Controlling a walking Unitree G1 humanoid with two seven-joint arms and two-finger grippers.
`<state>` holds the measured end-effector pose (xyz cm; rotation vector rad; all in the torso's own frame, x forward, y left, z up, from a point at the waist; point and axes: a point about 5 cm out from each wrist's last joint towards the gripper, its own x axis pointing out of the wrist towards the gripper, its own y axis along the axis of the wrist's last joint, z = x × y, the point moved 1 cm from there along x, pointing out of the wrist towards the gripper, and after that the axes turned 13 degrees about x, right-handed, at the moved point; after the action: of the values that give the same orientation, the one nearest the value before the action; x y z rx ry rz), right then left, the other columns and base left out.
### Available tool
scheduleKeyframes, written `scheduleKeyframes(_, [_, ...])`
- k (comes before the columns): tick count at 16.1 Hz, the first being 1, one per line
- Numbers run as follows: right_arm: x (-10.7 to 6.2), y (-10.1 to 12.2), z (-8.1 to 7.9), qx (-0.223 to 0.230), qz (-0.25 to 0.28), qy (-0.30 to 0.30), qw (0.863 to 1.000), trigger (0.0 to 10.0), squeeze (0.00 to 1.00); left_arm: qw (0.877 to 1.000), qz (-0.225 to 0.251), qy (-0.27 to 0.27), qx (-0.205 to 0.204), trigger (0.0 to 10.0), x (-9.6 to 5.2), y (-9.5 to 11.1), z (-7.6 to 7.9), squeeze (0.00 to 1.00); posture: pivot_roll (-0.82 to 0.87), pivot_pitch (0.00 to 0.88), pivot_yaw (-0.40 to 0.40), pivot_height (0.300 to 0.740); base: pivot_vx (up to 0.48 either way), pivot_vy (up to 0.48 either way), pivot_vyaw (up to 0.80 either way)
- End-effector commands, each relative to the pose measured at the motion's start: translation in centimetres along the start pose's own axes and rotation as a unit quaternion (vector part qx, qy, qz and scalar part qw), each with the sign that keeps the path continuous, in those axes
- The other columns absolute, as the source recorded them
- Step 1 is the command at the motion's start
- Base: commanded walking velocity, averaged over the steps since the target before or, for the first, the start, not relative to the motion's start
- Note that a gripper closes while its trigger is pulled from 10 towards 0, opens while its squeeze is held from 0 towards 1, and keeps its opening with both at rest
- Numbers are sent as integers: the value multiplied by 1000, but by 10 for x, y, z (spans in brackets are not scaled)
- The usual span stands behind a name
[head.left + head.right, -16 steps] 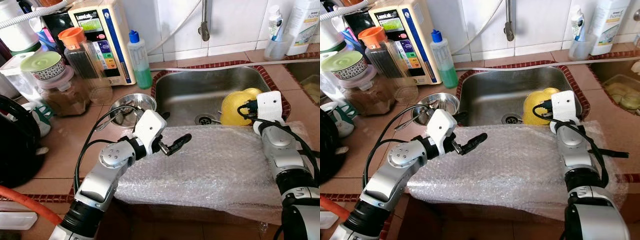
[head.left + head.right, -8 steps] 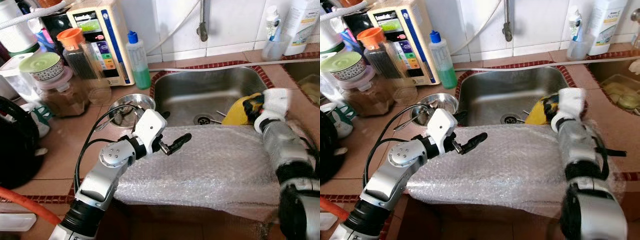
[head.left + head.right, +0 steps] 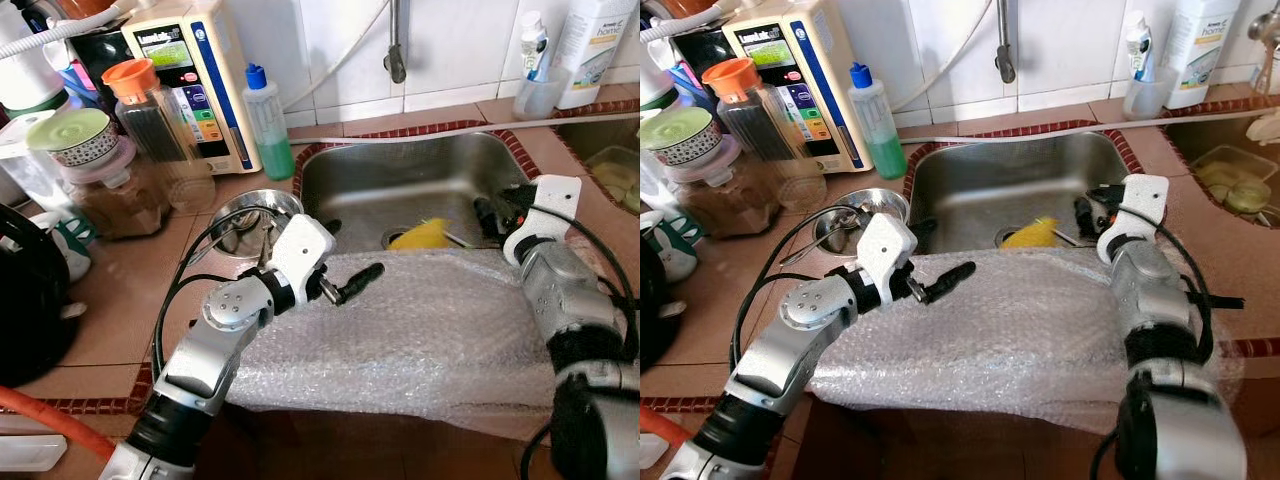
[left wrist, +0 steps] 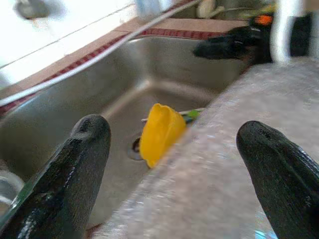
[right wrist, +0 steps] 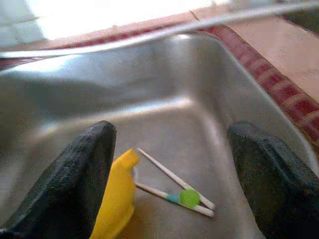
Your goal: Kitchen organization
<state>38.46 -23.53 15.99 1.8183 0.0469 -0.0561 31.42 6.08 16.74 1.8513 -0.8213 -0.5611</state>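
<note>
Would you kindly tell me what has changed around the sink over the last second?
The right gripper let go of the yellow item, which now lies by the drain in the sink; its fingers are open. The left gripper stayed over the bubble wrap.

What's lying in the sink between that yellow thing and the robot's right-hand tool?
A pair of pale chopsticks joined by a green bead lies on the steel sink floor between the yellow object and the open right tool, seen in the right wrist view.
</note>
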Motion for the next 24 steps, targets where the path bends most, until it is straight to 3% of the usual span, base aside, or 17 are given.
scheduleKeyframes(1, [-3,-15,-30,-9,-12,72,997,10000,1000,999,-5,47,8,10000,-3,0,-18,1000,-285,84,224,740,0,0,0])
scheduleKeyframes(2, [-6,-17,-40,-19,-9,95,995,10000,1000,998,-6,63,14,10000,-4,0,-23,1000,-285,84,224,740,0,0,0])
scheduleKeyframes(4, [-19,-21,-74,-52,7,171,984,10000,1000,993,-1,118,8,10000,-6,1,-41,1000,-288,82,220,740,0,0,0])
scheduleKeyframes(5, [-27,-24,-88,-62,7,199,978,10000,796,990,-4,140,5,10000,-8,1,-48,1000,-290,83,219,740,0,0,0])
scheduleKeyframes(6, [-37,-28,-101,-68,5,227,972,10000,525,987,-9,163,3,10000,-10,-2,-55,1000,-293,84,217,740,0,0,0])
scheduleKeyframes(7, [-42,-31,-109,-73,3,242,968,10000,98,985,-14,173,1,10000,-12,-4,-59,1000,-295,83,216,740,0,0,0])
scheduleKeyframes(8, [-46,-34,-115,-82,0,253,964,10000,0,983,-20,180,0,10000,-14,-6,-63,1000,-295,83,215,740,0,0,0])
scheduleKeyframes(12, [-57,-41,-127,-94,-10,272,958,10000,0,968,-45,245,-16,10000,-27,-18,-92,1000,-294,78,213,740,0,0,0])
scheduleKeyframes(15, [-61,-41,-132,-100,-15,277,956,10000,0,948,-53,306,-68,10000,-42,-32,-113,1000,-294,73,214,740,0,0,0])
scheduleKeyframes(18, [-64,-40,-135,-102,-16,283,954,10000,0,918,-79,377,-95,10000,-61,-47,-127,1000,-293,70,214,740,0,0,0])
scheduleKeyframes(19, [-65,-40,-136,-105,-17,285,953,10000,0,901,-88,407,-121,10000,-72,-57,-131,325,-298,67,214,740,0,0,0])
scheduleKeyframes(20, [-65,-40,-136,-105,-17,285,953,10000,0,896,-87,415,-130,10000,-76,-59,-131,0,-298,67,214,740,0,0,0])
scheduleKeyframes(22, [-66,-40,-136,-106,-18,284,953,10000,0,883,-92,437,-141,10000,-83,-64,-133,0,-298,66,211,740,0,0,0])
scheduleKeyframes(23, [-67,-41,-136,-108,-22,286,952,10000,0,872,-87,448,-179,10000,-88,-69,-131,0,-291,68,207,740,0,0,0])
scheduleKeyframes(24, [-68,-41,-136,-109,-24,289,951,10000,0,872,-83,442,-194,10000,-90,-71,-127,0,-291,68,207,740,0,0,0])
